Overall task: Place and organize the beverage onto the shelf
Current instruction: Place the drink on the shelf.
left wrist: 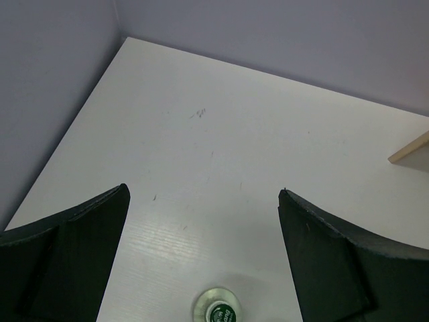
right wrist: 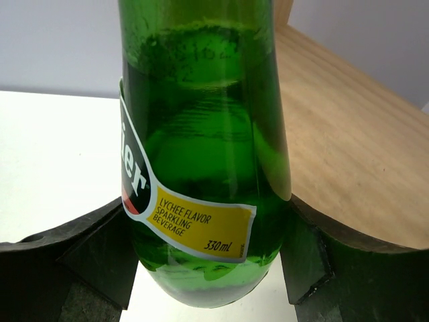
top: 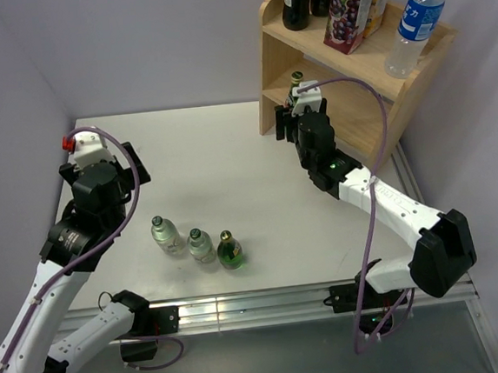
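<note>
light: bright, even, diffuse | shadows: faint, soft around the left gripper [left wrist: 202,194] | glare: pale streaks on the green bottle [right wrist: 201,121] within the right gripper [right wrist: 204,275] | focus: label [right wrist: 194,228] crisp — fingers [right wrist: 67,268] dark, detail lost

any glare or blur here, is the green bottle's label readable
Right wrist: green bottle sharp, yellow label readable, white table behind it blown out. Left wrist: even light, left gripper fingers nearly featureless black. Top external: soft diffuse light, faint shadows, glint on the metal rail.
</note>
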Motion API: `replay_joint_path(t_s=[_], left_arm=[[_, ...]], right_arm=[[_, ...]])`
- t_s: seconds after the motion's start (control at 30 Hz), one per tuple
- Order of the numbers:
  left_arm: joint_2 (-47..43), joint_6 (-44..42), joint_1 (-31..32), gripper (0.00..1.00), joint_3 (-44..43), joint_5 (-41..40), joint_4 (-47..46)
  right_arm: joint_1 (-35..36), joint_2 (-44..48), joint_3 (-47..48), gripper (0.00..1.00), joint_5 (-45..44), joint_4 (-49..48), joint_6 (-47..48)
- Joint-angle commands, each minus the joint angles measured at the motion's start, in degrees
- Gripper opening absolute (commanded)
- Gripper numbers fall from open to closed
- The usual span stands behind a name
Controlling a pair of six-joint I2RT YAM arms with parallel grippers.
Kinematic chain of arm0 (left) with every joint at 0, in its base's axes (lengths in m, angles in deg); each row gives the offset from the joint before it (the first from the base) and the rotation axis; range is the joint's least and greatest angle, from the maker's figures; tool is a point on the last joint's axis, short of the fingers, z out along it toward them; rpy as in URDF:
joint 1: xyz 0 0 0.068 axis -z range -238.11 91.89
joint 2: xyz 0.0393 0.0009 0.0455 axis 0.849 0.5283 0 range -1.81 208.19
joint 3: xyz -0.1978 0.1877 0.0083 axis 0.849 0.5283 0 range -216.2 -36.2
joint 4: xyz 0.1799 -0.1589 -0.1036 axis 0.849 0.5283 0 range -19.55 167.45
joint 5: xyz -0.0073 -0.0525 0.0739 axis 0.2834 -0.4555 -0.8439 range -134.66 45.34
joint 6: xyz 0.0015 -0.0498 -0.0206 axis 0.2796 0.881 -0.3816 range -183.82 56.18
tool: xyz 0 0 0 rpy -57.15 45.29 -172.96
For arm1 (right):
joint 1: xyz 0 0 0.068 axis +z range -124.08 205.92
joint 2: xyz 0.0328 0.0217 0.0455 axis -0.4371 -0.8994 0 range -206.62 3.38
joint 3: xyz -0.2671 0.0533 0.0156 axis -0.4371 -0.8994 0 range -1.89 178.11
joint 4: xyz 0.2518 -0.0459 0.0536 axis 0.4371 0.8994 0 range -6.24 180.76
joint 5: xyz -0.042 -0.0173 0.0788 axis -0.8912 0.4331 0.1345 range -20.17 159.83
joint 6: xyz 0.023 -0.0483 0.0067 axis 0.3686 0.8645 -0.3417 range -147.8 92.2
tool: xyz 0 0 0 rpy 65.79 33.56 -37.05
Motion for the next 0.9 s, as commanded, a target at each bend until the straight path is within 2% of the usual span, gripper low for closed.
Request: replay_joint_path(t_s=[0.0,0.4,0.87], left_arm=[[-1.4,-1.64,-0.2,1.0,0.71,0.42,-5.45],[-1.05,-1.99,-0.2,1.0,1.95,3.5,-6.33],[-1.14,-2.17,-0.2,0.99,2.38,4.47,-6.77]], right_arm=[[-1.49,-0.31,6.21,0.0,-1.41,-14.72,2.37],[-7.02,-4.09,6.92,0.0,1.57,-16.3,0.7],[-10.45,-8.04,4.37,0.0,0.43,-19.73,-1.06]])
